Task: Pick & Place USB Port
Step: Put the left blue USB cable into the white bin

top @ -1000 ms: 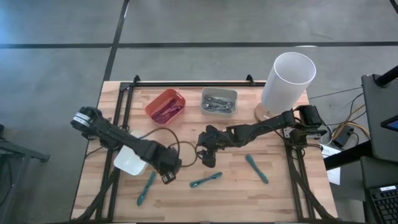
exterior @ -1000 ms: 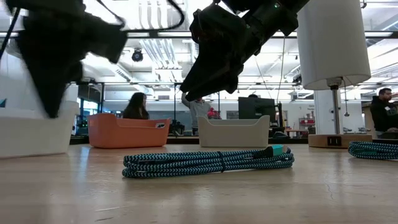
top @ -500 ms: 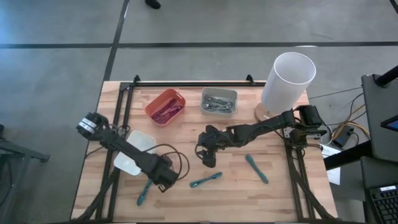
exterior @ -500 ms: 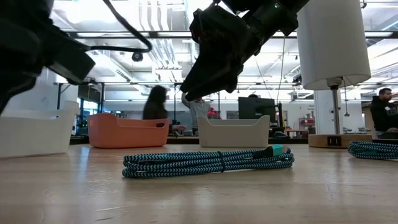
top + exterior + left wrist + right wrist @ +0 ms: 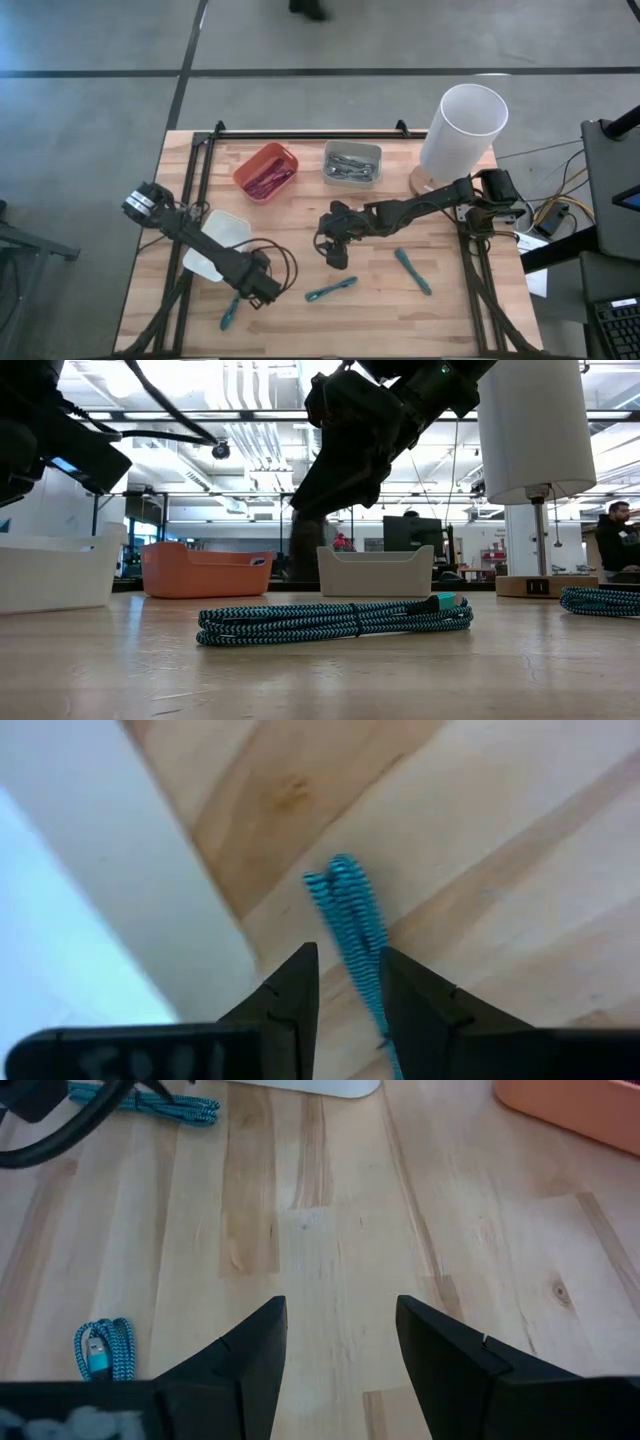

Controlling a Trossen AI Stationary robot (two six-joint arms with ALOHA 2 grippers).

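Observation:
Three teal braided USB cable bundles lie flat on the wooden table: a left one (image 5: 233, 308), a middle one (image 5: 331, 290) and a right one (image 5: 412, 270). My left gripper (image 5: 258, 288) points down next to the left bundle, close to the white bin (image 5: 214, 246). In the left wrist view its open fingers (image 5: 348, 995) stand on either side of that bundle's looped end (image 5: 348, 915), above it. My right gripper (image 5: 335, 252) hangs open over bare wood at mid-table, tilted down, with nothing between its fingers (image 5: 340, 1345).
An orange bin (image 5: 266, 170) and a grey bin (image 5: 352, 162) stand at the far side. A tall white lamp (image 5: 462, 122) stands at the far right. The left arm's black cord (image 5: 285, 262) loops over the table. People show in the room behind.
My left gripper has gone toward the table's near left, sinking a little and rolling its wrist, and now stands over the left cable bundle. The cables lie where they were.

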